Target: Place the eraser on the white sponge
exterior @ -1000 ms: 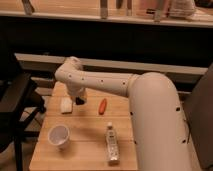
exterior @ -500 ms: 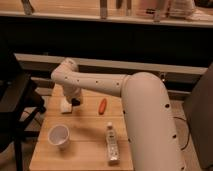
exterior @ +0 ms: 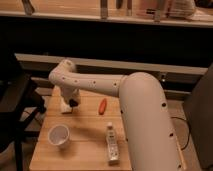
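Eraser, the tiny blackish block, cannot be told apart with certainty. The only candidate is a small dark spot (exterior: 73, 102) at the lower end of the gripper, over the rear-left part of the surface.

Findings from left to right:

- A dark chair frame (exterior: 17, 107) stands just off the left edge of the light wooden table (exterior: 85, 147).
- A round white cup (exterior: 58, 135) stands upright near the front-left corner, apart from everything else.
- The off-white rectangular sponge (exterior: 65, 106) lies flat near the rear-left corner. The gripper covers part of its right side.
- The white gripper (exterior: 73, 101) points down at the sponge's right edge. It is pressed together; whether it is pinching anything cannot be told.
- An orange-red oblong object (exterior: 102, 105) lies near the rear edge at mid-width, apart from the sponge.
- A white bottle-like object with dark markings (exterior: 112, 144) lies flat near the front edge.
- The bulky white robot arm (exterior: 142, 115) covers the right edge of the surface.
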`<state>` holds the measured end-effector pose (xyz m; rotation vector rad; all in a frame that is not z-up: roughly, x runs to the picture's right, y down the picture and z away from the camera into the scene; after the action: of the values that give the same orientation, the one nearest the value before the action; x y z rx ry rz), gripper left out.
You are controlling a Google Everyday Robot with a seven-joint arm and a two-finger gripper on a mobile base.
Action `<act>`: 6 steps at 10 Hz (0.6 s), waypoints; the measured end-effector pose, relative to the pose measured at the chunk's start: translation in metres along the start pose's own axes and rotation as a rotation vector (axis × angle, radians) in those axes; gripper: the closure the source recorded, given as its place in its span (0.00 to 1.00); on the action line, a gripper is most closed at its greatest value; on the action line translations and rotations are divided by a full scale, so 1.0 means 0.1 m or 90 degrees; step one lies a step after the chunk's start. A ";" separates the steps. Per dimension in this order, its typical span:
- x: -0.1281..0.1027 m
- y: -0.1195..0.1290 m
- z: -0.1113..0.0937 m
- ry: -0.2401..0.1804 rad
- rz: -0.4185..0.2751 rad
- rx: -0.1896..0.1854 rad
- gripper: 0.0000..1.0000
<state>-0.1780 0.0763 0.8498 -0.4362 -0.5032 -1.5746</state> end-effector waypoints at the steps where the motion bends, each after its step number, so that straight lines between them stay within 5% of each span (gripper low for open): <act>1: -0.01 0.03 0.01 -0.001 -0.005 0.001 0.99; 6: -0.04 0.04 0.05 -0.004 -0.020 0.010 0.99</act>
<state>-0.1734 0.0826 0.8517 -0.4236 -0.5294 -1.5994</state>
